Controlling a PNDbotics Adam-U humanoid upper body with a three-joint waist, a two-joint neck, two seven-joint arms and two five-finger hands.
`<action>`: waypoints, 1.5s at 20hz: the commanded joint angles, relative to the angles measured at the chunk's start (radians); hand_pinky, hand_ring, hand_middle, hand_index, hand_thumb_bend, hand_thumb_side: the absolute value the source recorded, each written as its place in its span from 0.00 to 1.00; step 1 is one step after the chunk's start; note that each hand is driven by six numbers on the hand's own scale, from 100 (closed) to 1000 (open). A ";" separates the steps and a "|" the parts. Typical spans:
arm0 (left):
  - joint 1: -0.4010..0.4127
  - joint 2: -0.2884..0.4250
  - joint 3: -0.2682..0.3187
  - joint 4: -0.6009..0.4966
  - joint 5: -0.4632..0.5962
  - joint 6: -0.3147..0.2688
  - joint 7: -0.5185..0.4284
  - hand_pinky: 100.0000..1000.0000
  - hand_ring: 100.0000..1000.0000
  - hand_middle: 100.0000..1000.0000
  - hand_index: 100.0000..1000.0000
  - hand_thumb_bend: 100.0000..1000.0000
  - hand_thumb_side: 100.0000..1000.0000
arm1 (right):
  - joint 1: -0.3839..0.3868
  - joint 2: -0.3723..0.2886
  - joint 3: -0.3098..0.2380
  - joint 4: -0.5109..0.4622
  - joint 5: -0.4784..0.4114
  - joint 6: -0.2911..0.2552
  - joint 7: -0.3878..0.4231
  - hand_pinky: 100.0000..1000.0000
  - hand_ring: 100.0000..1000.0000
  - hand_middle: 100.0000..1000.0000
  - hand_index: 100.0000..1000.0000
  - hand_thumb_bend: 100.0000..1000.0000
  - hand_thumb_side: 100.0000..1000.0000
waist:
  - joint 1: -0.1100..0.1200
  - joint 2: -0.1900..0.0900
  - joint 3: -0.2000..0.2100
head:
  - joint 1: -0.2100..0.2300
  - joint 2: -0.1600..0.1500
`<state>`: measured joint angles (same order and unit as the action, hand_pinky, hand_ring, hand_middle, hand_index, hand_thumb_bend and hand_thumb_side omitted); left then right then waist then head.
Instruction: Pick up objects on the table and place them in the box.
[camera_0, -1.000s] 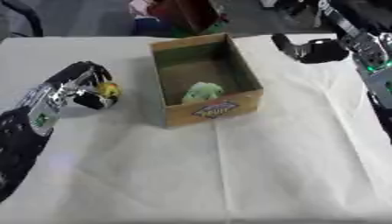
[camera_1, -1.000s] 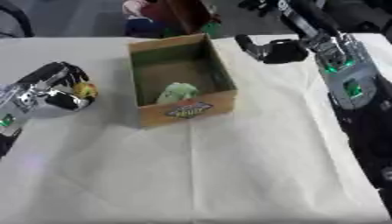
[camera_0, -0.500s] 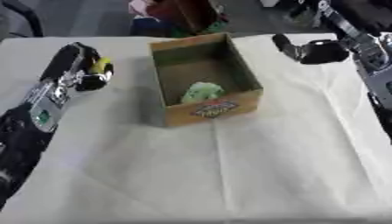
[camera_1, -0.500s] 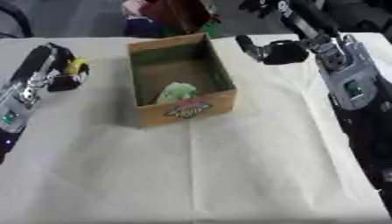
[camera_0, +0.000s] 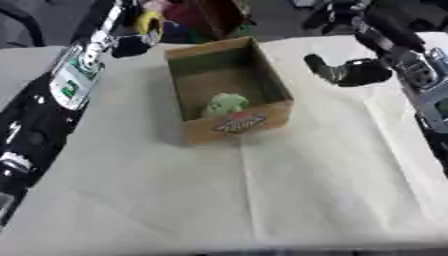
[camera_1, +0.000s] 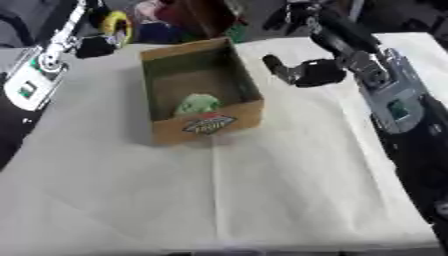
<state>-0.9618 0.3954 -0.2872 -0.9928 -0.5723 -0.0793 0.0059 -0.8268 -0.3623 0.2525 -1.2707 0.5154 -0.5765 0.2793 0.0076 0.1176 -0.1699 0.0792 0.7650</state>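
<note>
An open cardboard box stands on the white cloth, with a pale green soft toy lying inside near its front wall. My left hand is raised at the far left of the box, fingers curled on a yellow object that hangs above the table's far edge. My right hand hovers just right of the box's far right corner, fingers relaxed and holding nothing.
The white cloth covers the table in front of the box. Beyond the far edge lie dark clutter and coloured items. My right forearm runs along the table's right side.
My left hand has lifted the yellow object off the cloth and carried it up and away, toward the box's far left corner. The right hand has stayed in place.
</note>
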 joint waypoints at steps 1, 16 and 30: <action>-0.036 -0.019 -0.006 0.008 -0.071 -0.037 -0.074 0.58 0.45 0.32 0.53 0.00 0.13 | -0.026 0.005 0.015 -0.003 0.011 -0.028 0.018 0.64 0.73 0.71 0.77 0.19 0.48 | 0.001 -0.014 -0.007 | 0.012 0.003; -0.011 -0.064 0.007 0.035 -0.179 -0.114 -0.286 0.81 0.86 0.86 0.91 0.68 0.42 | -0.021 0.019 0.029 0.022 0.027 -0.071 0.039 0.64 0.73 0.71 0.77 0.24 0.49 | 0.004 -0.017 -0.011 | 0.008 0.002; 0.179 0.106 0.100 -0.472 0.393 0.169 0.054 0.67 0.61 0.49 0.69 0.12 0.12 | 0.042 -0.083 -0.039 0.002 0.026 -0.034 -0.025 0.64 0.75 0.71 0.77 0.22 0.47 | -0.005 -0.007 0.077 | -0.046 -0.001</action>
<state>-0.7713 0.4554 -0.2144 -1.4227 -0.2065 0.0717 0.0451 -0.7686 -0.4042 0.2370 -1.2444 0.5450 -0.6176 0.2689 0.0066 0.1256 -0.0824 0.0430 0.7650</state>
